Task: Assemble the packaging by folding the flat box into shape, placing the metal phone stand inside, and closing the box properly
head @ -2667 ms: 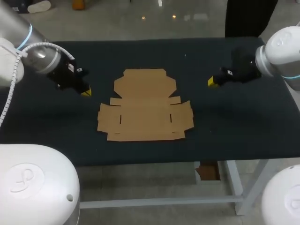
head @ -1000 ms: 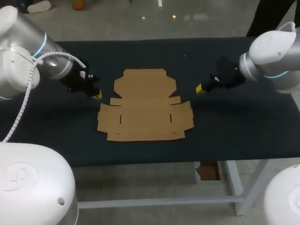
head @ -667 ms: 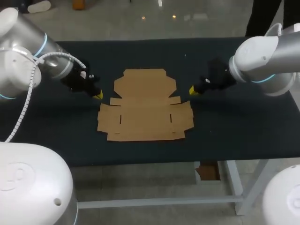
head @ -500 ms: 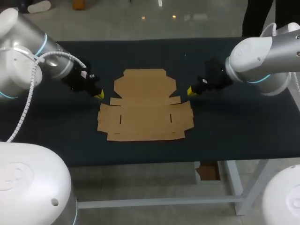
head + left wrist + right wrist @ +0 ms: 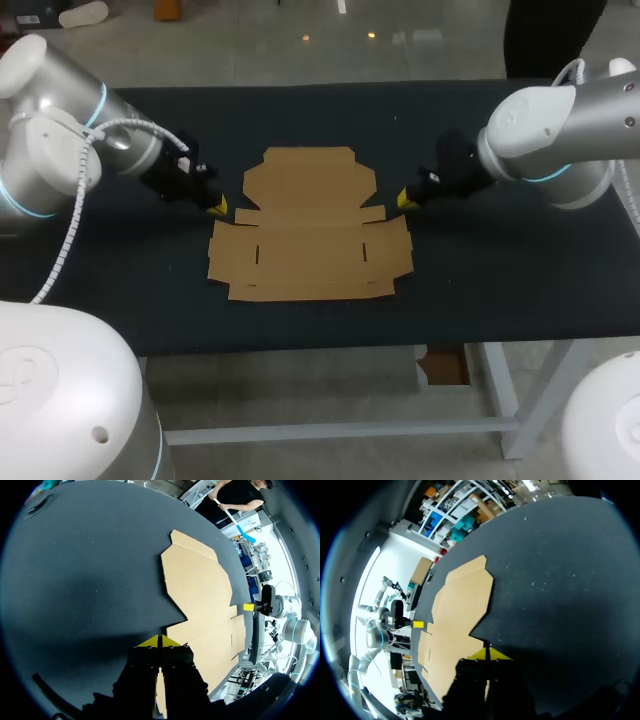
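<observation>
Head and wrist views show both grippers (image 5: 159, 642) (image 5: 489, 653) closed

No legible text, label, number or sign in any view, flat box (image 5: 308, 232) plain brown cardboard, counter (image 5: 500, 260) plain dark cloth, faint embossed emblem on arm base (image 5: 60, 400), not readable

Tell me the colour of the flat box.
Plain light brown; the flat box shows best in the head view.
</observation>
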{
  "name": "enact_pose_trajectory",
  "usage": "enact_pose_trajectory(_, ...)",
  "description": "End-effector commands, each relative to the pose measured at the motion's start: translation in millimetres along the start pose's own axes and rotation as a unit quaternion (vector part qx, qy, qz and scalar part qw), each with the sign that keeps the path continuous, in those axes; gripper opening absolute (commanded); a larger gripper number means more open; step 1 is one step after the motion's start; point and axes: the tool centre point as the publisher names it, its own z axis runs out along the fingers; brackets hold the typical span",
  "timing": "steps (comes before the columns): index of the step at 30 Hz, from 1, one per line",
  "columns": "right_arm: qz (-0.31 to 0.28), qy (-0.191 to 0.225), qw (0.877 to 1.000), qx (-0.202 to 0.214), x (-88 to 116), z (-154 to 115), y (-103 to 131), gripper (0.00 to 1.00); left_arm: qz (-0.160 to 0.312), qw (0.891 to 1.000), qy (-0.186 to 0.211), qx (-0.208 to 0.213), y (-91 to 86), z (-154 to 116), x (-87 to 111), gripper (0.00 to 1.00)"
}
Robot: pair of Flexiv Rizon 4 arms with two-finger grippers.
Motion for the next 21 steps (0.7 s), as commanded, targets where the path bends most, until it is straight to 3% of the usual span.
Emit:
enact_pose_trajectory(1,-0.004,0.019,1.0,0.007,-5,9,4,0.0,-0.001,1.0,0.002,-0.002,-1.3,4,-3.4,0.0)
enact_pose_trajectory(21,0.005,0.045,0.999,0.022,-8,30,-4,0.0,-0.004,1.0,0.008,-0.01,-1.8,12,-6.2,0.0)
